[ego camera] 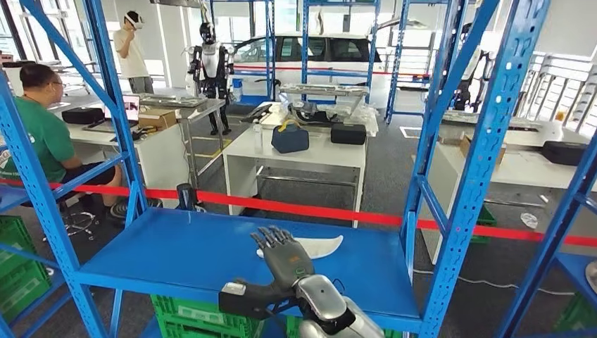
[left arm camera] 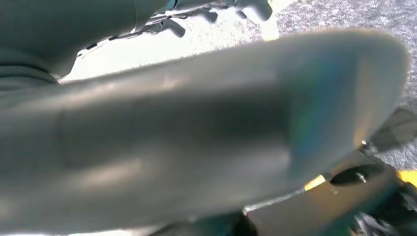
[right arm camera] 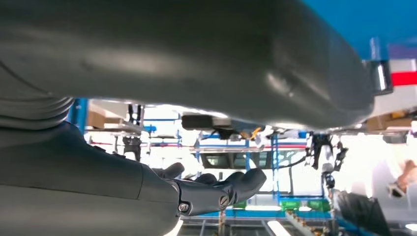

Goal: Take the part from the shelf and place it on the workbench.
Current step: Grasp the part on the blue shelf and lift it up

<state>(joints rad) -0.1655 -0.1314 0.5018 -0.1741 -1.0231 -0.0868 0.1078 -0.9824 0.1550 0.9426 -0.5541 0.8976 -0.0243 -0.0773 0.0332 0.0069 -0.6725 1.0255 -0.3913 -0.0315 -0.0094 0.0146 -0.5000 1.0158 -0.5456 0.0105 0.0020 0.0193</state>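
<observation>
Grey carpet floor — white tables, bright windows.

Flat white curved part on blue shelf, pointed end right.

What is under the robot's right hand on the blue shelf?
The right hand is over the near end of a white curved part lying on the blue shelf. The hand covers that end, so contact cannot be seen.
</observation>
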